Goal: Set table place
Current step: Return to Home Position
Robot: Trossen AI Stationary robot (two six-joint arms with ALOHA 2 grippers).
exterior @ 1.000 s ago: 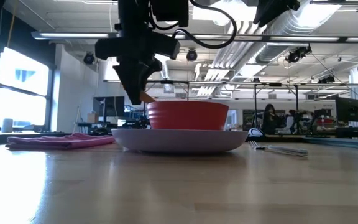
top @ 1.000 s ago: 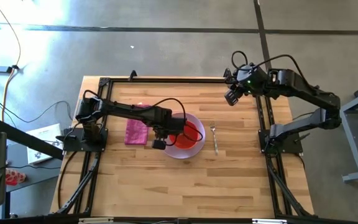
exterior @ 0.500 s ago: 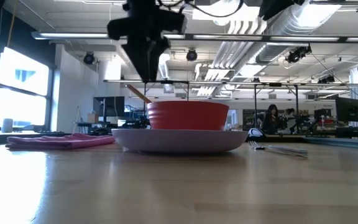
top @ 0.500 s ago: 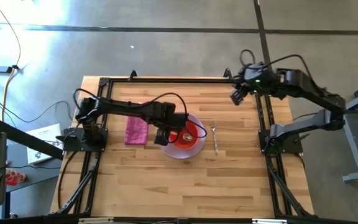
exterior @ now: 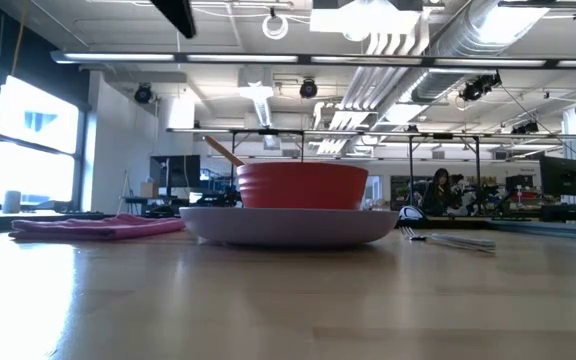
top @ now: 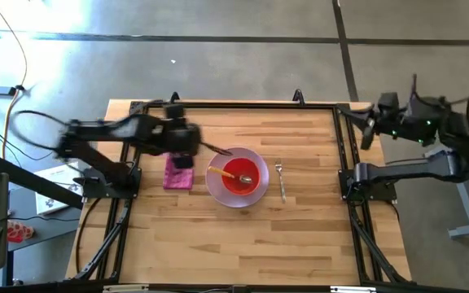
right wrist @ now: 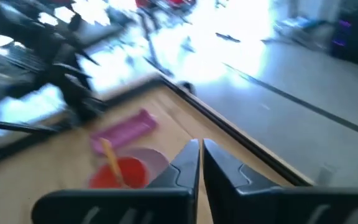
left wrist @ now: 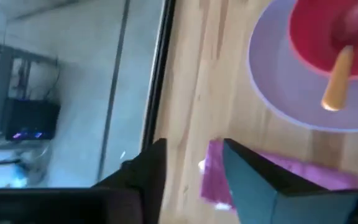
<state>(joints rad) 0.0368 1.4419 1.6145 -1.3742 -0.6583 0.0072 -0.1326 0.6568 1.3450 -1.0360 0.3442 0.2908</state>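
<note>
The lavender plate [top: 253, 195] sits mid-table with the red bowl [top: 255, 167] on it. The yellow-handled spoon [top: 219, 172] lies in the bowl, its handle leaning on the bowl's left rim [exterior: 223, 150]. The magenta napkin [top: 177, 177] lies left of the plate and the silver fork [top: 281, 181] right of it. My left gripper [top: 182, 151] is open and empty above the napkin's far end [left wrist: 213, 180]. My right gripper [top: 365, 130] is shut and empty, past the table's right rail.
The black rail frame [top: 234, 105] edges the light-wood table [top: 243, 244]. Both arm bases stand on the left and right edges. Bare wood lies between the plate and the near edge. A person and benches show far behind in the low view [exterior: 434, 190].
My left gripper has let go of the spoon's handle, risen and drawn back toward the table's left edge, now over the napkin. The spoon stays in the bowl, handle leaning on the left rim. My right gripper has swung toward the right edge and past the rail.
</note>
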